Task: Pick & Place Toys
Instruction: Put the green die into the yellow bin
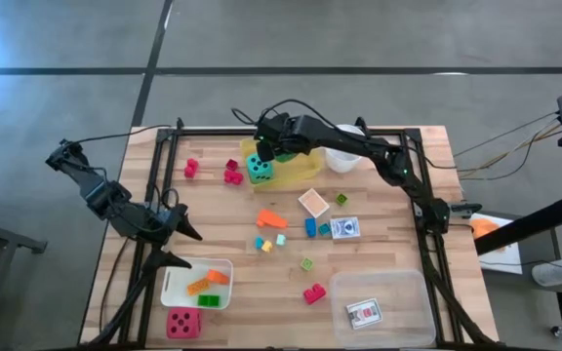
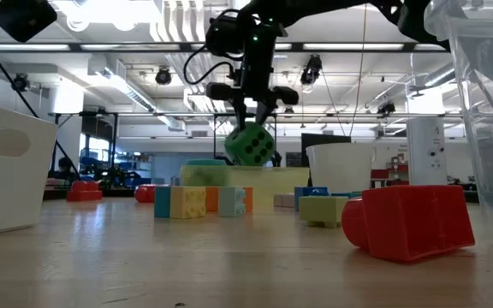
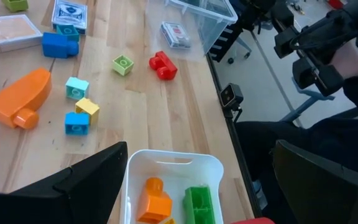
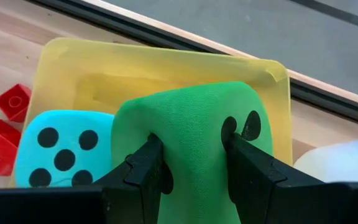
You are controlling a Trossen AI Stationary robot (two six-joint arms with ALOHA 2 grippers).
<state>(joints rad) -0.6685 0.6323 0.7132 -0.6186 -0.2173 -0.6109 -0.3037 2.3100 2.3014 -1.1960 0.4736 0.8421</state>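
Right arm: stretched from the worktop's right edge toward the far edge, wrist bent down over the yellow tray (image 1: 305, 164).
Right gripper (image 4: 194, 163): its fingers (image 4: 143, 171) are clamped on the green die (image 4: 194, 134), pressing dents into both flanks.
Green die: soft, foam-like, with black dots; held in the air above the tray, clear of the worktop in the low view.
Teal die (image 4: 64, 149): lies in the yellow tray just beside the green die, five black dots facing up.
Yellow tray: shallow, translucent plastic with rounded corners, near the middle of the far edge.
Left arm: waits over the near-left corner, by the white tray (image 1: 179, 285).
Left gripper (image 3: 197, 177): fingers spread wide, holding nothing.
White tray: holds two orange blocks (image 3: 153, 199) and a green block (image 3: 199, 204), all studded plastic.
Red die (image 1: 183, 323): at the near edge, beside the white tray.
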